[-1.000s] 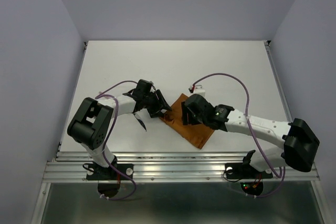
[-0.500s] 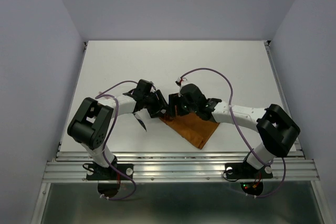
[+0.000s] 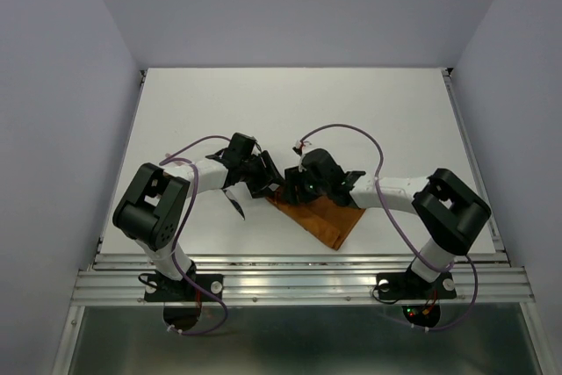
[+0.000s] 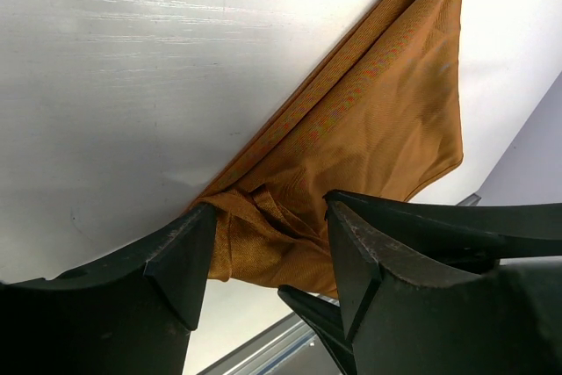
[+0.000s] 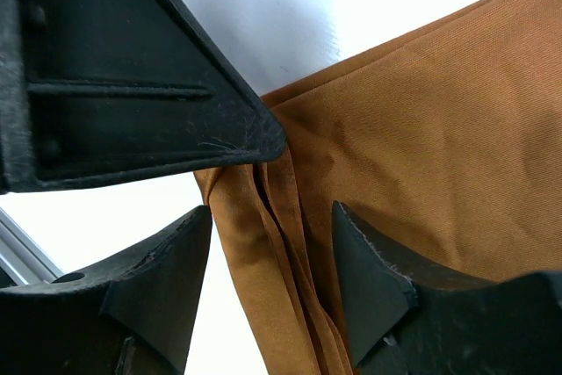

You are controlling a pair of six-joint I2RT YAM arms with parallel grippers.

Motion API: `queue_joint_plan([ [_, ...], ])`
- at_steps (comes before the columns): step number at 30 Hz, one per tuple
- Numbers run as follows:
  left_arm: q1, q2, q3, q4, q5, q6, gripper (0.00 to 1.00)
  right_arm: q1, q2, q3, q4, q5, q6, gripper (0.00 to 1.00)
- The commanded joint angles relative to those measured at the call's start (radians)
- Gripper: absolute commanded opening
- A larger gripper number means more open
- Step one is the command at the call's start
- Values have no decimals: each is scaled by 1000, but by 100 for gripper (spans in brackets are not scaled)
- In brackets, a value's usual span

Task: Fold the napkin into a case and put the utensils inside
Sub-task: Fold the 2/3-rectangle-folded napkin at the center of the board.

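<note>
We see the rust-orange napkin (image 3: 323, 219) lying folded into a broad, slanted rectangle on the white bench (image 3: 369, 120), near the middle of its near half. From overhead, its long axis runs on a diagonal. One end points away and to the left, where both arms meet. The other end points toward the near edge and to the right, and stops short of that edge.

The left end effector (image 4: 270, 206) sits at the far-left end of the cloth with its jaws apart. They straddle a bunched, wrinkled corner of the fabric, and the bunch touches the inner face of one finger. In the left wrist view the rest of the cloth stretches away from the fingers, flat on the bench, with a doubled edge along one long side.

The right end effector (image 5: 272, 210) comes in from the opposite side at the same end, also with its jaws apart. Several stacked folds of the napkin run lengthwise through the gap between its fingers. One black finger of the left end effector crosses just beyond them, close against the cloth's edge. We cannot tell whether either end effector is pressing the fabric down.
</note>
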Motion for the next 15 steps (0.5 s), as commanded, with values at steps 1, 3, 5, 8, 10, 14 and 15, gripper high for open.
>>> queue_joint_plan([
  [1, -8, -1, 2, -64, -12, 13, 65, 2, 17, -14, 83, -33, -17, 62],
  [3, -8, -6, -2, -62, -14, 11, 65, -8, 33, -17, 93, -45, -16, 62],
  [5, -8, -7, -7, -62, -12, 10, 65, -8, 42, -20, 103, -55, -14, 62],
  [8, -8, -15, -12, -61, -11, 5, 65, -8, 54, -21, 128, -96, -7, 61],
  [10, -8, -18, -15, -59, -11, 3, 65, -8, 71, -14, 133, -119, 3, 61],
  [14, -8, -24, -18, -56, -9, -1, 65, -8, 89, -9, 160, -145, 20, 57],
  [15, -8, -24, -19, -58, -9, -3, 65, -8, 91, -11, 166, -147, 24, 55],
])
